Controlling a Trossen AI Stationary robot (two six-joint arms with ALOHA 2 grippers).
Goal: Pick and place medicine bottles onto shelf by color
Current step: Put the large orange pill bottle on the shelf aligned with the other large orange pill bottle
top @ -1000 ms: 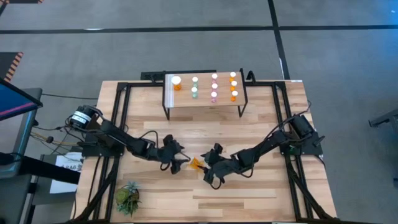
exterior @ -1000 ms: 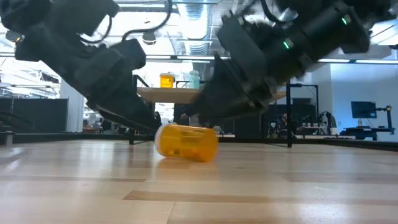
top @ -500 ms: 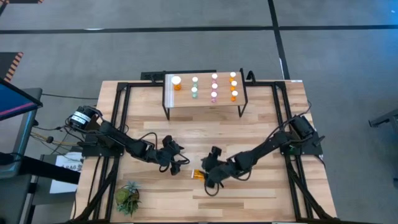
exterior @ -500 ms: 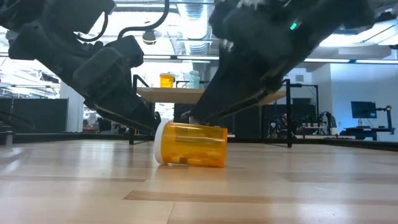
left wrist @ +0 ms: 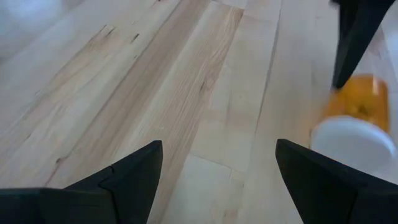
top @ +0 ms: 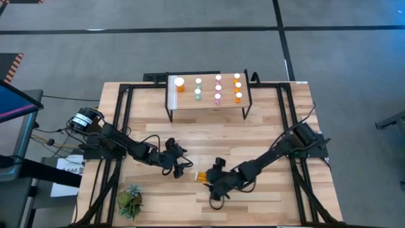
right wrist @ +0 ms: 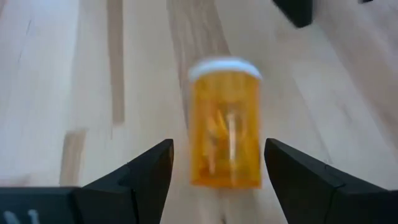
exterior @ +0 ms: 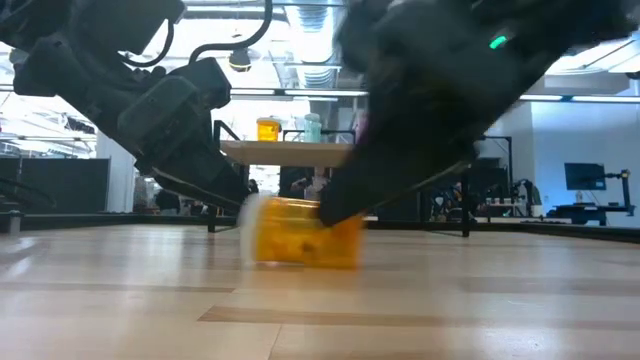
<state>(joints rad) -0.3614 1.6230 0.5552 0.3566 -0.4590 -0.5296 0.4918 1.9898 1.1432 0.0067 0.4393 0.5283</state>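
One orange medicine bottle (right wrist: 225, 124) with a white cap (right wrist: 224, 67) lies on its side on the table, near the middle toward the near edge (top: 201, 177). My right gripper (right wrist: 219, 142) is open, and its fingers stand on either side of the bottle's base end. The cap points away from it. My left gripper (top: 183, 170) is open just left of the bottle, and in its wrist view the cap (left wrist: 354, 143) faces it. The shelf (top: 207, 104) stands at the far edge with several orange, teal and pink bottles upright on it. My right gripper comes at the lying bottle slanting down from the table's right and near side, its fingers along the bottle. The base end (right wrist: 224, 177) sits between the open fingers, close to one finger (right wrist: 292, 171). Whether that finger touches it, I cannot tell.
A small green plant (top: 130, 201) sits near the table's near left corner. Black frame rails (top: 120, 126) run along both table sides. Bare wood lies between the shelf and the grippers.
My right gripper has swung toward the table's near edge, tipping and rolling as it went. The orange bottle has slid toward the near edge and turned about on the table, still on its side.
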